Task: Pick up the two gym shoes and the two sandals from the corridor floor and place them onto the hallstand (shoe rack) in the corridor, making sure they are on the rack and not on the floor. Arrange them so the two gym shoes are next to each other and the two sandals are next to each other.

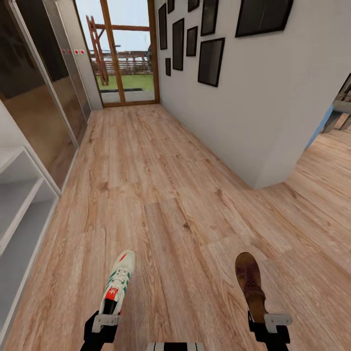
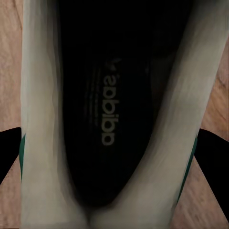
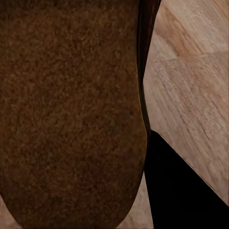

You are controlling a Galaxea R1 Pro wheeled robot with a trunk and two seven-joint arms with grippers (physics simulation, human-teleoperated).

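- My left gripper [image 1: 103, 322] is clenched on the heel of a white lace-up gym shoe with green stripes and a red tongue tab [image 1: 117, 282], carried above the light wood-plank corridor floor [image 1: 161, 195].
- My right gripper [image 1: 271, 324] clasps the heel end of a dark brown leather sandal [image 1: 249, 282].
- Nothing sits yet on the pale grey-white hallstand [image 1: 19, 204] at my left; I judge both still need placing, then the other two.
- Both point toes forward, long axes running away from me down the corridor.

My left pincer [image 1: 105, 319] holds a smooth white leather-look sneaker [image 1: 118, 280]; my right pincer [image 1: 265, 321], a matt, grainy brown sandal [image 1: 249, 282].
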